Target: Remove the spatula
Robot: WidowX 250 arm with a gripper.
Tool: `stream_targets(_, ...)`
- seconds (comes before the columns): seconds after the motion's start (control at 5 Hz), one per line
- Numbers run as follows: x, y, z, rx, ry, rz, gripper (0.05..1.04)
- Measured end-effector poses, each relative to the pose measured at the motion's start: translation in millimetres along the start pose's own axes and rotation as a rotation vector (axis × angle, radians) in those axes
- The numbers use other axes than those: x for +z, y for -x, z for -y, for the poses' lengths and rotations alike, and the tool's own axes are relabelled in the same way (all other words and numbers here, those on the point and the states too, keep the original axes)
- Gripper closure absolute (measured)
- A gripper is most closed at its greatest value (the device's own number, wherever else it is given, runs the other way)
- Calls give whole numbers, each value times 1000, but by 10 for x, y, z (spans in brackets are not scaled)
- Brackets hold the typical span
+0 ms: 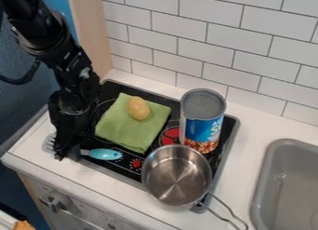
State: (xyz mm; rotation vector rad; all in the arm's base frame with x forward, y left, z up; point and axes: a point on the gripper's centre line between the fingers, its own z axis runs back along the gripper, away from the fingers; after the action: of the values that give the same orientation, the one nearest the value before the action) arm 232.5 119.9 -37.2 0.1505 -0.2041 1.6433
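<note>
"Where's the spatula point(107, 154)?"

"At the left front of the black cooktop point(229, 131). Its turquoise handle lies on the cooktop, pointing right, and its grey slotted head is off to the left, over the white surface point(31, 152)."

"And the arm?"

"It comes in from the upper left, with the gripper point(67, 151) hanging down right over the middle of the spatula, between head and handle."

"Are the jaws closed on it?"

"I can't tell. They're dark against dark, and I can't make out whether they hold it or are open."

"What else is on the cooktop?"

"A green cloth point(127, 126) behind the handle, with a yellow potato point(138, 108) on its back part. To the right of that, a blue can point(202, 124) stands upright beside a red burner mark point(169, 135)."

"And in front of the can?"

"A steel saucepan point(176, 175), upright, reaching past the cooktop's front edge. Its wire handle point(227, 210) points to the front right."

"Anything farther right?"

"A grey sink point(264, 178), set into the surface. White tiles point(214, 19) cover the wall behind."
</note>
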Motion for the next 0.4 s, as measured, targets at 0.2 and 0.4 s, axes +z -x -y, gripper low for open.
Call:
stream_targets(0.2,12,-23,-9,-22,-18,-6,118)
stream_targets(0.4,129,-51,-1,-44,-15,3,80)
